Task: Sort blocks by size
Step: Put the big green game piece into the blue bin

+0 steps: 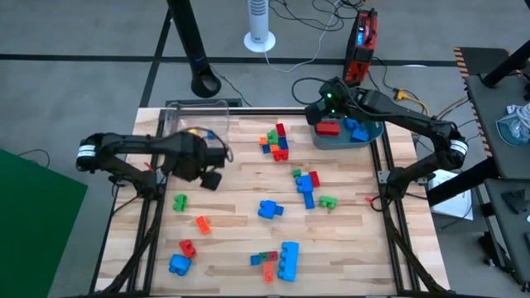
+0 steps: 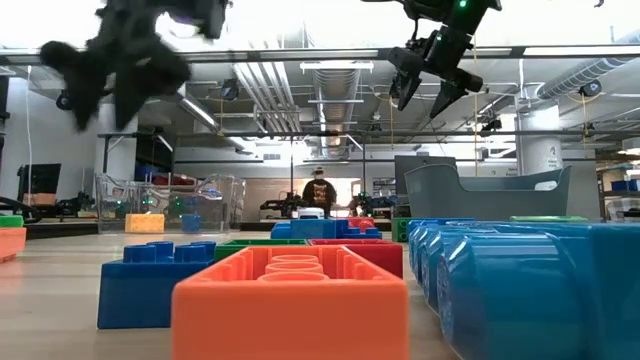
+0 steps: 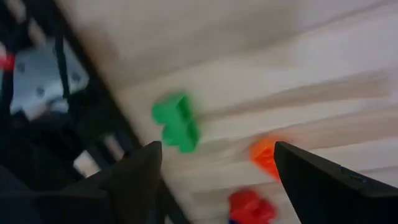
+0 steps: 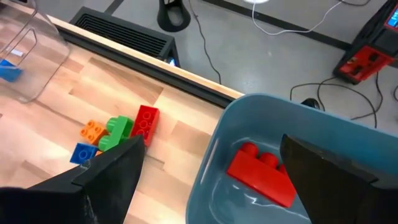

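My left gripper (image 3: 214, 180) jaws spread, empty, above green block (image 3: 176, 122) near surface's left edge; block lies just ahead of jaws, orange block (image 3: 264, 155) beside. Left arm nearer. Right gripper (image 4: 208, 180) spread, empty, over teal tub (image 4: 261, 106) holding red block (image 4: 261, 169) and a blue block. Clear box (image 1: 195, 120) holds small pieces.

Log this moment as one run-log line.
left gripper: open, above green block | right gripper: open, over teal tub | red block: in tub
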Motion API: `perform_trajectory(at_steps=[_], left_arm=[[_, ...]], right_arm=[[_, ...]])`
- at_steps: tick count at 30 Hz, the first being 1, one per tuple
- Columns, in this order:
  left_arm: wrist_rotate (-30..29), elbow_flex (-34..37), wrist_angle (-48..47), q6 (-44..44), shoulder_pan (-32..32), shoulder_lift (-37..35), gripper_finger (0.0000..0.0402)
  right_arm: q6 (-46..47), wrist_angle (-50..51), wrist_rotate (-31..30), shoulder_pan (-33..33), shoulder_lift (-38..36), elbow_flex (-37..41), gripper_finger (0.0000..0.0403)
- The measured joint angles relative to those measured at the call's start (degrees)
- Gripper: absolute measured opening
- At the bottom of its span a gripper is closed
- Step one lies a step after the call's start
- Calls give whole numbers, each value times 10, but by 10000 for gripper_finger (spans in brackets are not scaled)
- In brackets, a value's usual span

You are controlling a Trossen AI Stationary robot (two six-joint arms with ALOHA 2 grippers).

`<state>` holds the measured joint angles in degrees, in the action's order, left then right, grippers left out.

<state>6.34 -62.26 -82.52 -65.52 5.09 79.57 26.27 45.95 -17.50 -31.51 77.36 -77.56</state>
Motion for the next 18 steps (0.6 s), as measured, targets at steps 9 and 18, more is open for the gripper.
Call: perform_trajectory(at_steps=[9,18], left_arm=[[28,158,66,-27,-9,0,295],[46,215,134,-44,-25,0,295]], right_arm=[[-8,0,2,0,0,0,363],[-8,0,15,1,0,0,363]])
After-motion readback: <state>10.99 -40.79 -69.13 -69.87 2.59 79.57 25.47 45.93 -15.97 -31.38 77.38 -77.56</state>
